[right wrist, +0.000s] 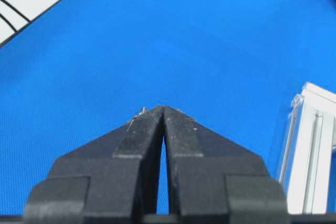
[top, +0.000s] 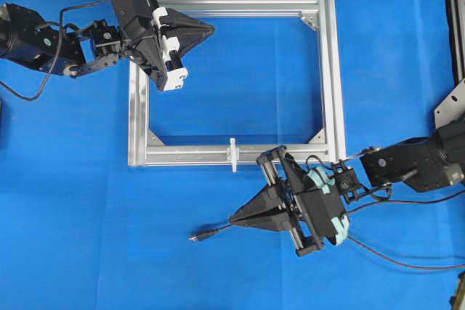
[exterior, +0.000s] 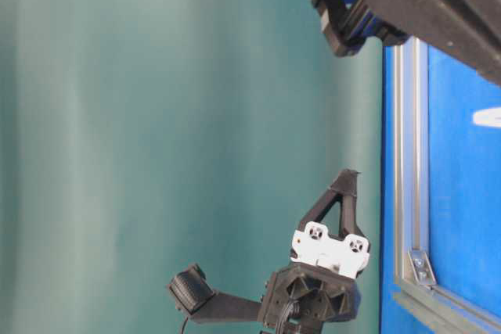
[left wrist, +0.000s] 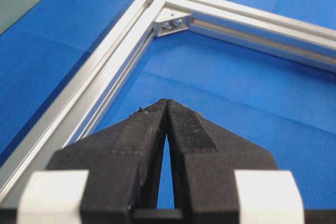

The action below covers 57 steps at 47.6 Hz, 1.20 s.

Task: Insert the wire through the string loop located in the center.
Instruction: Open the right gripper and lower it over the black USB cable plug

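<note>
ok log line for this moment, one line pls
left end effector: shut, empty | right end effector: shut, empty | wire: on mat, unheld | string loop: on frame, unthreaded

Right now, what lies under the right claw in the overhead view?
The wire runs on the blue mat and goes under the shut right claw; only its plug end shows at the left. How it lies beneath the claw is covered.

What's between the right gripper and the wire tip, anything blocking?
Nothing visible. The right gripper, fingers shut, points at the wire tip lying just beyond on bare blue mat. The string loop stands apart on the frame.
</note>
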Each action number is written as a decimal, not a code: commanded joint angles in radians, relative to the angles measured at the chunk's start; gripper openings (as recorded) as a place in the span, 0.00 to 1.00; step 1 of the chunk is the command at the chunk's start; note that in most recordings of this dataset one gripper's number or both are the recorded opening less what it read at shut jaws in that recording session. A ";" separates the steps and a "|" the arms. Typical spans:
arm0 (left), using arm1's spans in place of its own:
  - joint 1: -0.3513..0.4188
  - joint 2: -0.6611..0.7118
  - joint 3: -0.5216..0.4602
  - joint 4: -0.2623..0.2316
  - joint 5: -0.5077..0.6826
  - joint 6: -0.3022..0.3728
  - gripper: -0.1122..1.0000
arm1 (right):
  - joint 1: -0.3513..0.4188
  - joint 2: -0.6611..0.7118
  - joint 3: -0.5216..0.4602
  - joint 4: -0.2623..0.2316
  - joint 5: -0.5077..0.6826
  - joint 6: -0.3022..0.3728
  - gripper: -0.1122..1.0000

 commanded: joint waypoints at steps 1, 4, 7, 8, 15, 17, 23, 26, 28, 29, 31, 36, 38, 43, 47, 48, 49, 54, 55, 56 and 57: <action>-0.009 -0.052 -0.014 0.021 -0.005 0.006 0.10 | 0.008 -0.052 -0.017 -0.006 -0.005 -0.009 0.10; -0.008 -0.055 -0.014 0.025 -0.005 0.006 0.10 | 0.009 -0.063 -0.015 -0.006 0.018 -0.008 0.08; -0.008 -0.054 -0.012 0.025 -0.005 0.008 0.10 | 0.009 -0.067 -0.018 -0.008 0.043 0.005 0.06; -0.008 -0.055 -0.011 0.026 -0.005 0.008 0.10 | 0.011 -0.069 -0.020 -0.008 0.051 0.008 0.06; -0.008 -0.055 -0.011 0.028 -0.005 0.009 0.10 | 0.012 -0.072 -0.031 -0.006 0.098 0.032 0.06; -0.009 -0.054 -0.011 0.028 -0.005 0.009 0.10 | 0.012 -0.072 -0.029 -0.008 0.100 0.038 0.06; -0.009 -0.055 -0.011 0.028 -0.005 0.009 0.10 | 0.012 -0.072 -0.028 -0.008 0.106 0.057 0.06; -0.008 -0.055 -0.012 0.028 -0.005 0.009 0.10 | 0.012 -0.072 -0.026 -0.008 0.106 0.063 0.06; -0.008 -0.055 -0.012 0.028 -0.005 0.009 0.10 | 0.012 -0.072 -0.026 -0.008 0.106 0.067 0.06; -0.008 -0.055 -0.012 0.028 -0.005 0.009 0.10 | 0.012 -0.072 -0.028 -0.008 0.106 0.069 0.06; -0.009 -0.055 -0.012 0.028 -0.005 0.009 0.10 | 0.012 -0.072 -0.028 -0.008 0.106 0.072 0.09; -0.008 -0.055 -0.014 0.028 -0.005 0.009 0.10 | 0.012 -0.072 -0.031 -0.006 0.106 0.078 0.23; -0.008 -0.055 -0.014 0.028 -0.005 0.009 0.10 | 0.012 -0.072 -0.031 -0.005 0.106 0.078 0.32; -0.009 -0.055 -0.012 0.028 -0.005 0.009 0.10 | 0.012 -0.072 -0.031 -0.003 0.120 0.080 0.59; -0.008 -0.055 -0.012 0.028 -0.005 0.009 0.10 | 0.012 -0.072 -0.031 0.000 0.129 0.080 0.81; -0.008 -0.055 -0.012 0.028 -0.005 0.009 0.10 | 0.012 -0.072 -0.031 0.000 0.129 0.080 0.86; -0.008 -0.055 -0.012 0.028 -0.005 0.009 0.10 | 0.014 -0.072 -0.032 0.002 0.129 0.080 0.89; -0.008 -0.055 -0.014 0.028 -0.005 0.009 0.10 | 0.015 -0.071 -0.032 0.003 0.129 0.080 0.86; -0.009 -0.055 -0.014 0.028 -0.005 0.009 0.10 | 0.017 -0.071 -0.034 0.003 0.129 0.080 0.86; -0.008 -0.055 -0.015 0.028 -0.005 0.009 0.10 | 0.017 -0.069 -0.034 0.003 0.130 0.080 0.87; -0.008 -0.055 -0.015 0.028 -0.005 0.009 0.10 | 0.018 -0.067 -0.034 0.003 0.130 0.080 0.88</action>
